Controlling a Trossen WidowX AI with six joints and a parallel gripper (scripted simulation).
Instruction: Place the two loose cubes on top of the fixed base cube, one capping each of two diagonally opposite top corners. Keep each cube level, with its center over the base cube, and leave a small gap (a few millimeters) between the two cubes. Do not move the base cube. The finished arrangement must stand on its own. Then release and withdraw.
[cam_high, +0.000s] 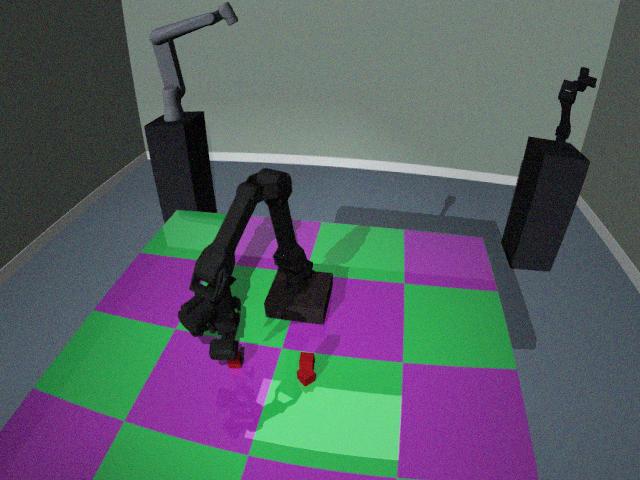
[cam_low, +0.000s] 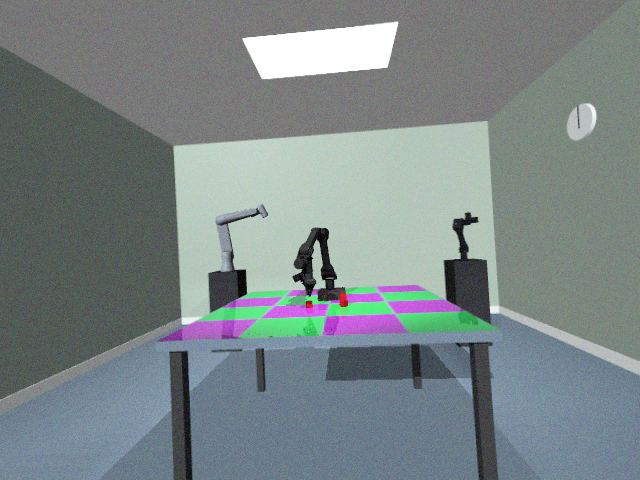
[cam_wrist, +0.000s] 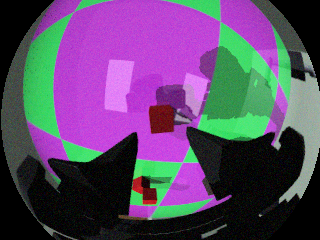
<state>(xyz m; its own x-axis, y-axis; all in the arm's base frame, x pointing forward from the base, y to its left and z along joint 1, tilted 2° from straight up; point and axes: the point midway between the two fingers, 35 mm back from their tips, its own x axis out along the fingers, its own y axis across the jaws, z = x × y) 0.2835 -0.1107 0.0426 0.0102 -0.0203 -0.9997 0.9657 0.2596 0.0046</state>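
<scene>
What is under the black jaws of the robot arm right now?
A small red cube sits on a purple tile below the open, empty jaws. In the top view the gripper covers most of it, so only one corner shows.
</scene>
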